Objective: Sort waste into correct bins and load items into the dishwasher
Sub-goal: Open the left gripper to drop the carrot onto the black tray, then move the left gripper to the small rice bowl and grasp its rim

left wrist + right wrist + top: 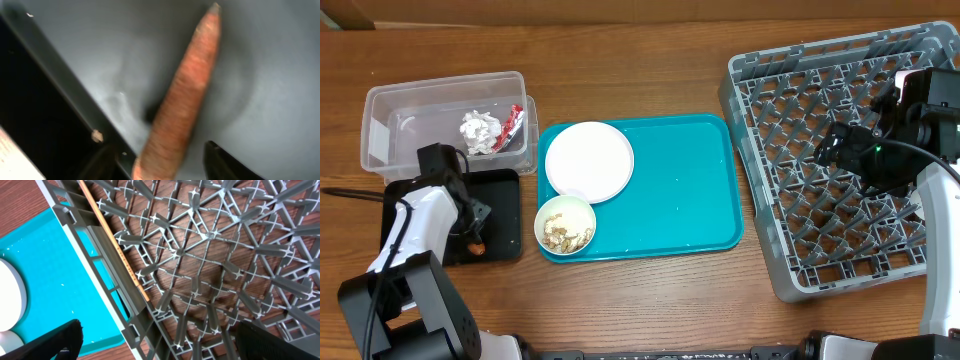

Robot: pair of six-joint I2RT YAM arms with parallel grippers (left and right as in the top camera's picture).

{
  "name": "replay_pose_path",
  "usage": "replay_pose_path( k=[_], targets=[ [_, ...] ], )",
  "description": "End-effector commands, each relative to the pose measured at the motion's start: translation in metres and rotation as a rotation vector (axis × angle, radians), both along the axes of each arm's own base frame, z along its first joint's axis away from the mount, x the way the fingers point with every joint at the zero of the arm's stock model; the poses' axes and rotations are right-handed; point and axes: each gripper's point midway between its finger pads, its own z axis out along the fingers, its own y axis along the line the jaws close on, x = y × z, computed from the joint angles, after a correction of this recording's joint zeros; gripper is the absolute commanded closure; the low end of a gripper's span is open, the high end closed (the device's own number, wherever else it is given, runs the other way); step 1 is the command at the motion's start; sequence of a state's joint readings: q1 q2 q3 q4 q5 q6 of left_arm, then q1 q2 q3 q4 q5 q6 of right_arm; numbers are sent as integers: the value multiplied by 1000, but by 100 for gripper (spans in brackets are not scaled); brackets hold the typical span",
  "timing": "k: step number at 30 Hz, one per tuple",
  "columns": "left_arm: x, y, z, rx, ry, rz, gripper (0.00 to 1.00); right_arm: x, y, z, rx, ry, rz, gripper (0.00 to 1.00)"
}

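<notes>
Left wrist view is showing a carrot piece (pixel 180 100) lying flat on the floor of the black bin (pixel 280 75). Its long axis is running from the thick end, low between the fingers of the left gripper (pixel 160 162), up and rightward to the tapered tip. The jaws are standing apart, with a gap showing on one side of the carrot, so I am judging that nothing is being clamped.

Overhead is placing that gripper low over the black bin, just beside the teal tray (pixel 680 190). The carrot looks already binned, so the bowl is probably coming next.

- The small bowl (pixel 565 225) is holding what look like nuts or shells and is sitting at the tray's left corner.
- The white plate (pixel 588 160) is touching the bowl's far side and looking empty.
- Both are lying to the right of the left gripper and near it — the left arm is much the nearer one.
- The clear plastic bin (pixel 390 120) is holding a crumpled white paper (pixel 478 128) and a red wrapper (pixel 510 127).

The right gripper (pixel 160 340) is hovering over the grey dish rack (pixel 770 110), well apart from the tray items, with its fingers spread wide and holding nothing. A thin wooden stick (pixel 115 245) — possibly a chopstick — is lying along the rack's tray-side edge. I am seeing nothing else in the rack.
</notes>
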State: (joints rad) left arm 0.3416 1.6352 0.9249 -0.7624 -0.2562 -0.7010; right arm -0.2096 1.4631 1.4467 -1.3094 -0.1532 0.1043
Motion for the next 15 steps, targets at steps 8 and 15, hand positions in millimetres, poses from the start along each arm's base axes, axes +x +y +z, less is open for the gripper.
replay_pose_path(
  k=[8, 15],
  targets=[
    [29, -21, 43, -13, -63, -222, 40, 3, 0, 12, -2, -42, -3, 0],
    [67, -107, 89, -89, -246, -557, 39, 3, 0, 12, -2, -41, -3, 0]
  ],
)
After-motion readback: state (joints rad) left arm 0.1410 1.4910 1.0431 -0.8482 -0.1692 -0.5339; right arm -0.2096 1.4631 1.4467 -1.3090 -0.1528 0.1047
